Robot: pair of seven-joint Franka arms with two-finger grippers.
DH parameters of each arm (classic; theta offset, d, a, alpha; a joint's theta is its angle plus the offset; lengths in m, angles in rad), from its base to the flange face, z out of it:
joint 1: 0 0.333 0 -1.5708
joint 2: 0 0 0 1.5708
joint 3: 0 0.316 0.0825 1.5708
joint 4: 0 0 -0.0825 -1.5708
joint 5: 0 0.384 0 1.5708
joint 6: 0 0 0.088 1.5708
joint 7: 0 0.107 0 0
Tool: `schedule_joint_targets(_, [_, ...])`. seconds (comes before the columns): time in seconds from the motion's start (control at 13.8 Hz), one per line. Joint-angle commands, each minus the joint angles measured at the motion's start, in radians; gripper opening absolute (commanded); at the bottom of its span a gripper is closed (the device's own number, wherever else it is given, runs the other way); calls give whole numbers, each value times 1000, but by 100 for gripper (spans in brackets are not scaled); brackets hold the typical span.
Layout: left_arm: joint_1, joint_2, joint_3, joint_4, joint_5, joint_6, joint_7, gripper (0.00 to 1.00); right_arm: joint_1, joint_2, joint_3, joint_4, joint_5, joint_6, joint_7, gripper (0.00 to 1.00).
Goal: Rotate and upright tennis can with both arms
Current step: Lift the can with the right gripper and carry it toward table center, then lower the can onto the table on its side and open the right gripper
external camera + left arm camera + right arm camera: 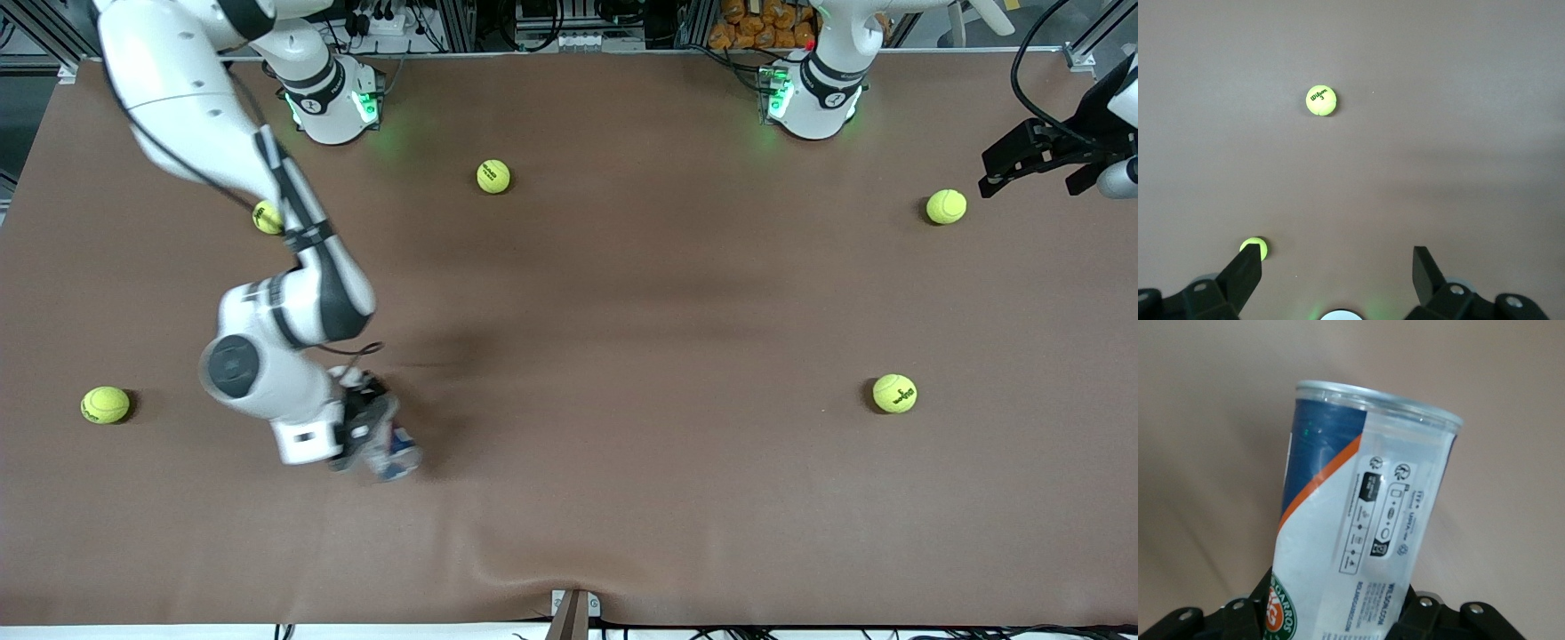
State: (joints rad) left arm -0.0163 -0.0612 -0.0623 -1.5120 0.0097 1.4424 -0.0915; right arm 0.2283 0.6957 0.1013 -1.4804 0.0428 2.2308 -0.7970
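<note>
Right gripper [372,442] clamped on the can [396,455]; left gripper [1036,169] waiting with jaws wide.

We see a fuzzy yellow-green ball [105,404] on the smooth brown table [622,356] toward the right arm's end. Next comes the right gripper, low over the table's near part, its black fingers [1251,613] closed around the can, a slim clear-plastic cylinder with a glossy blue, orange and white label and a rounded rim. Three more balls lie across the matte cloth. The left gripper hangs over the left arm's end, holding nothing, above another ball [1321,100].
</note>
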Motion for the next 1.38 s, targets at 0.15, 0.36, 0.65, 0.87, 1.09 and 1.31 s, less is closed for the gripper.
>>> schedule_joint_targets(0.15, [9, 14, -2, 30, -8, -22, 32, 100, 150, 5, 11, 20, 0, 4, -112, 56])
schedule_joint_targets(0.36, [7, 14, -2, 30, -8, -22, 32, 100, 242, 11, 6, 29, -113, 73, -197, 58])
schedule_joint_targets(0.65, [7, 14, -2, 30, -8, -22, 32, 100, 368, 56, 3, 42, -245, 144, -182, 60])
schedule_joint_targets(0.87, [6, 14, -2, 30, -8, -22, 32, 100, 387, 93, 3, 43, -248, 179, -177, 60])
schedule_joint_targets(1.09, [6, 14, -4, 29, -8, -22, 32, 100, 424, 139, -5, 48, -257, 236, -111, 60])
schedule_joint_targets(1.31, [6, 14, -2, 27, -8, -22, 33, 100, 480, 154, -47, 55, -277, 236, -48, 61])
